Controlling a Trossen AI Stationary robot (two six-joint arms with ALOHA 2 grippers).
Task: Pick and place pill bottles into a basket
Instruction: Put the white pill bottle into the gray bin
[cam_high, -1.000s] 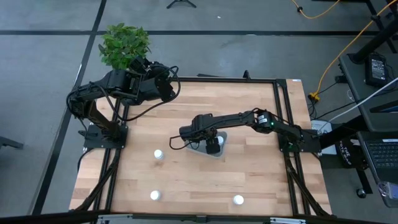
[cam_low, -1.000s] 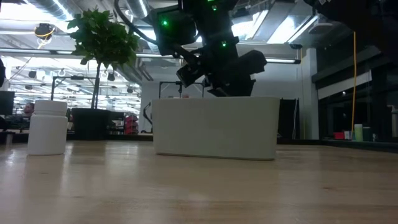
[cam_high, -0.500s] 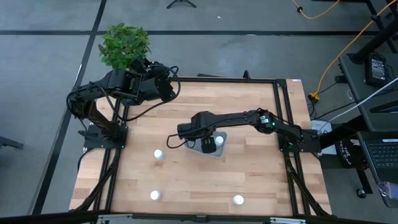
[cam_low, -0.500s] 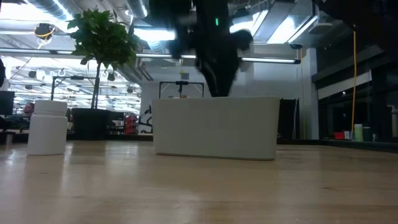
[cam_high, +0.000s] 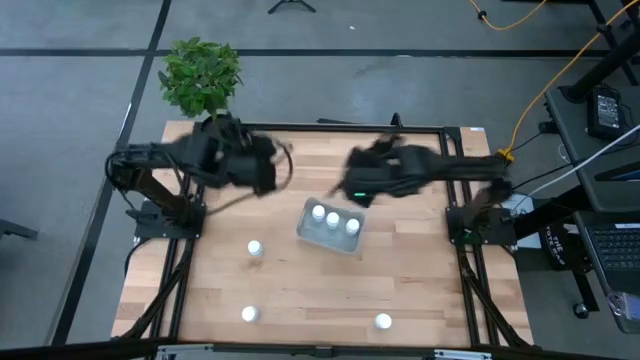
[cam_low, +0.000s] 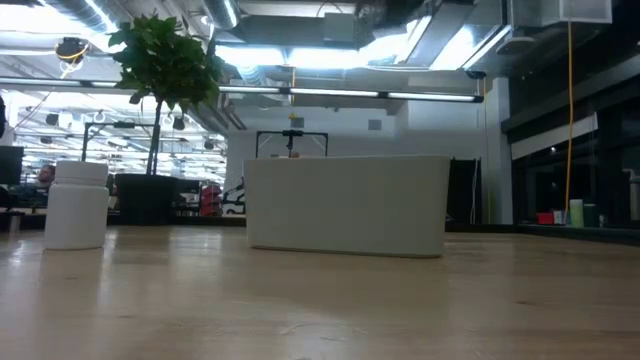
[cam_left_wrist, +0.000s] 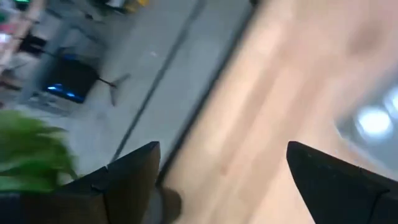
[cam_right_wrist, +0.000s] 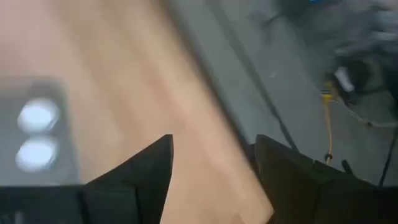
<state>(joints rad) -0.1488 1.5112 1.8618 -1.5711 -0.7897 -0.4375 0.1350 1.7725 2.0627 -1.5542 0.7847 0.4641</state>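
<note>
The pale grey-blue basket (cam_high: 330, 226) sits mid-table and holds three white pill bottles (cam_high: 333, 218) standing in a row. Three more bottles stand on the wood: one left of the basket (cam_high: 255, 247) and two near the front edge (cam_high: 248, 314) (cam_high: 383, 321). My right gripper (cam_high: 352, 188) is open and empty, above the table beyond the basket's far right corner. My left gripper (cam_high: 268, 172) is open and empty, beyond the basket's far left. The right wrist view shows the basket (cam_right_wrist: 62, 134) with two bottles (cam_right_wrist: 37, 116). The low view shows the basket's wall (cam_low: 347, 205) and one bottle (cam_low: 78, 205).
A black pot with a green plant (cam_high: 200, 72) stands on the table's far left corner. The black frame rails (cam_high: 455, 200) run along the table's sides. Bare wood lies between the basket and the front bottles.
My right gripper has risen out of the basket and drawn back toward the table's far right; a bottle it covered now stands in the basket with two others. It has almost left the low view. My left arm has swung from the far left corner toward the table's middle.
</note>
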